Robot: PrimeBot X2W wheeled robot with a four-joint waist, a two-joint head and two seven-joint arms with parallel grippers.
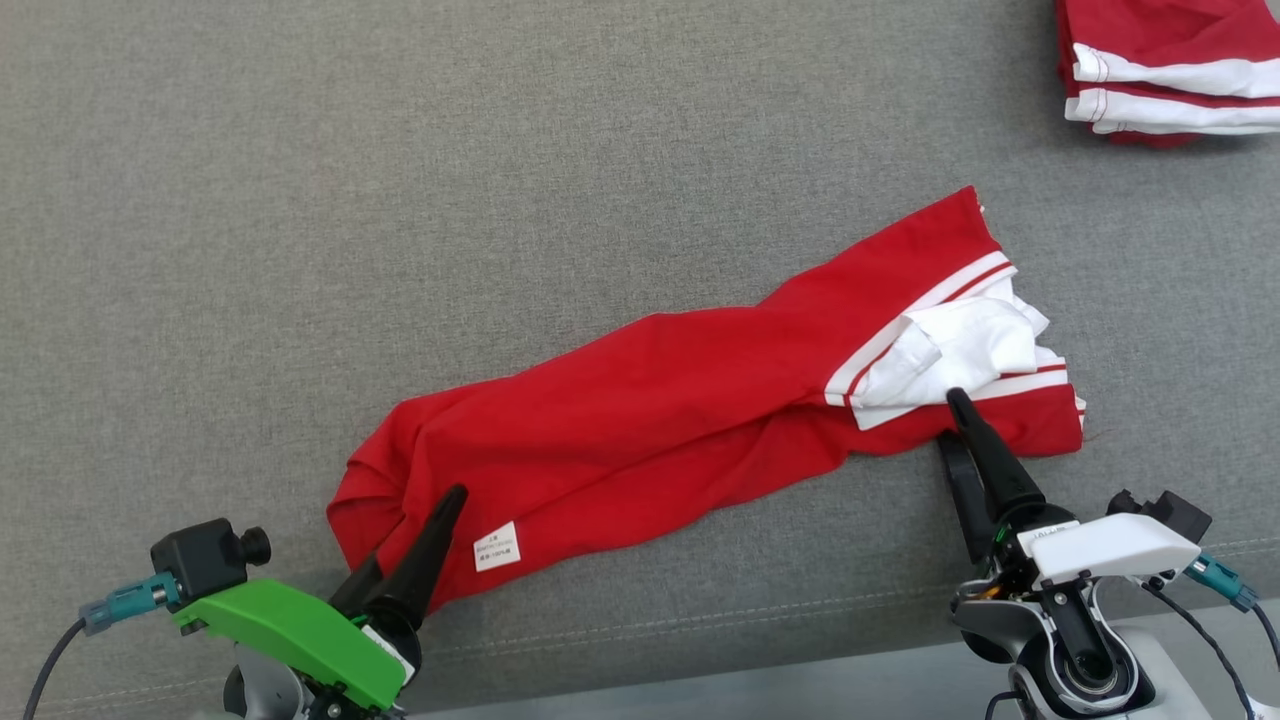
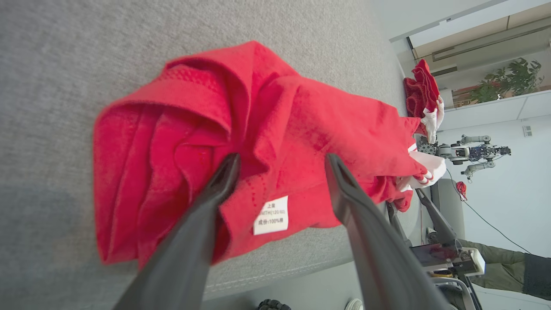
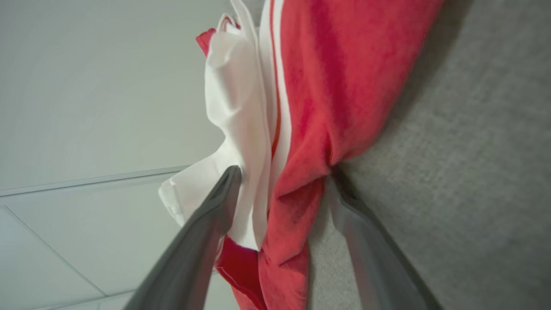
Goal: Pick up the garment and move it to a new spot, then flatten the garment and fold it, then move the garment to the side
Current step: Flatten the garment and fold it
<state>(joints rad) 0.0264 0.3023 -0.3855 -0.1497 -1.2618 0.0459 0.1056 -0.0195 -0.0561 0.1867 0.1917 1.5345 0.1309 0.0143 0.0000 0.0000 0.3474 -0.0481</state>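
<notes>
Head view has the bunched garment (image 1: 650, 400) on the tabletop (image 1: 300, 200), well apart from the folded pile (image 1: 1170, 70), left pincer (image 1: 420, 525) gaping at the end farthest from it, right pincer (image 1: 950, 418) gaping at the nearer; seemingly a grasp, needing both to shut on cloth.

Grey woven-fabric worktop (image 1: 300, 200) with a stitched seam along the near edge. Carries a folded stack of red garments with white stripes (image 1: 1165, 70) at the far right corner, partly cut off by the frame. Beyond the worktop, in the left wrist view: a leafy green potted plant (image 2: 512, 75) on a high ledge, a small grey jointed machine arm (image 2: 471, 151) against a pale wall, a thin black cable (image 2: 486, 219) trailing down, a person's olive-green sleeve (image 2: 503, 269) at lower right. Overhead, a white panelled ceiling (image 3: 86, 86).
</notes>
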